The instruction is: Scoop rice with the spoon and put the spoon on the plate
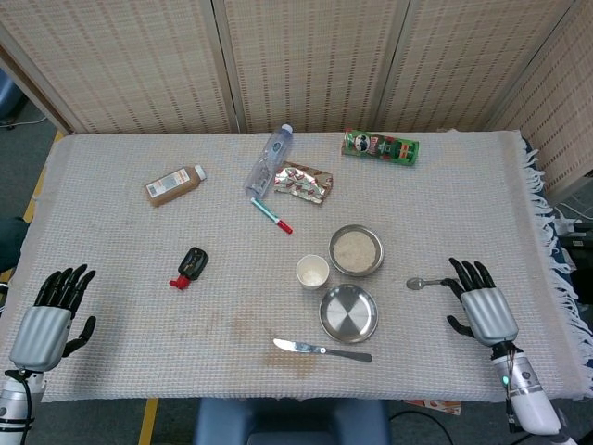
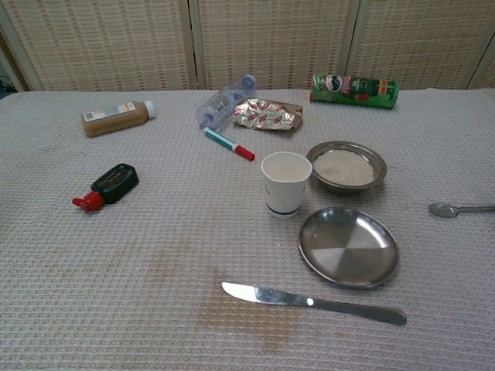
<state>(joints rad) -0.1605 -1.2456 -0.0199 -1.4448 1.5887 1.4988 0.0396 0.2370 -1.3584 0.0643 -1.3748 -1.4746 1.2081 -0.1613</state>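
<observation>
- Moving down toward the spoon at the lower right of the head view, your right hand [image 1: 487, 311] is fingers apart and empty, its fingertips [image 1: 460, 269] touching or just short of the spoon's handle end; which, you cannot tell from here.
- Your left hand [image 1: 44, 329] sits at the lower left of the frame, fingers spread, holding nothing, well apart from the work.
- You find the spoon [image 1: 427, 282] flat on the woven cloth at right centre, bowl end pointing toward the middle of the frame and handle toward your right hand.
- It looks like thin polished metal: judge it light, stiff and slippery, and lying low on the cloth, so it will likely resist a top-down pinch.
- Take it on the handle, toward the outer end, keeping the bowl end free for scooping.
- The rice bowl [image 1: 356, 250] sits just left of the spoon and slightly higher in the frame, holding loose white rice.
- The plate [image 1: 348, 313] lies bare just below that bowl, beside the paper cup [image 1: 312, 272], with the knife [image 1: 321, 349] along its lower edge.
</observation>
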